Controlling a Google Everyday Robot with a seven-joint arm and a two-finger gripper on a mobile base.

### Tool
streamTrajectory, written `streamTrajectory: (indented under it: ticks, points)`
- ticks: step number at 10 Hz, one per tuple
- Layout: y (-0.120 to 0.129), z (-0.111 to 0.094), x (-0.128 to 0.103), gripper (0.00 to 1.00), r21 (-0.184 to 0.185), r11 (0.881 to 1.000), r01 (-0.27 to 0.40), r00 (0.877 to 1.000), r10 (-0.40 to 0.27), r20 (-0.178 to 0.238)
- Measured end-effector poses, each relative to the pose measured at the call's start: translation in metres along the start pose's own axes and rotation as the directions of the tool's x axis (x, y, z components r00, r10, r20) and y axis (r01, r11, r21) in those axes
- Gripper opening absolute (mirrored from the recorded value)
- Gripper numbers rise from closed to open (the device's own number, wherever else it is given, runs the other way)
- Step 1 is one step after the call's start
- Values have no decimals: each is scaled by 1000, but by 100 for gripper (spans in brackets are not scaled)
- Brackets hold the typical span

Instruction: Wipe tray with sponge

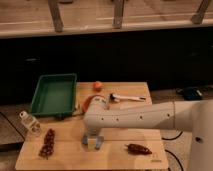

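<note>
So here's what we're looking at: a wooden table point(120, 147) with the robot's white arm point(145, 117) stretched across it from the 3 o'clock side. The gripper point(93, 141) hangs down near the front middle of the table, fingers spread apart and pointing at the tabletop. Between and just under those fingers we can make out a small blue-grey sponge point(93, 140) lying on the wood. The hand looks released, not squeezing it, though we can't tell if the fingertips are touching the sponge or just straddling it.

The green tray point(54, 95) sits at roughly 10 o'clock from the gripper, on the back left corner of the table and hanging over the left edge a bit. Well apart from the sponge.

Other stuff on the table: an orange ball-like thing point(98, 85) at the back around 12 o'clock, an orange bowl point(91, 102) partly hidden behind the arm, a white-handled tool point(126, 97) at about 1 o'clock, a dark red chilli point(138, 148) at 3 o'clock, a bunch of dark grapes point(48, 143) at 9 o'clock, and a small clear bottle point(29, 121) off the left edge.
</note>
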Motion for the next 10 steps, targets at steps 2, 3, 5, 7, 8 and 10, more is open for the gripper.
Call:
streamTrajectory:
  ticks: [2, 3, 5, 7, 8, 10]
  points:
    - [0, 12, 5, 80, -1, 999, -32, 999, 32, -2]
    - [0, 19, 12, 80, -2, 999, -53, 999, 53, -6]
    - [0, 26, 19, 76, -7, 997, -74, 997, 74, -11]
    - [0, 31, 24, 57, -15, 996, -90, 996, 89, -13]
    - [-1, 32, 26, 45, -18, 996, -89, 996, 88, -14]
    - [-2, 30, 27, 27, -23, 996, -82, 996, 82, -25]
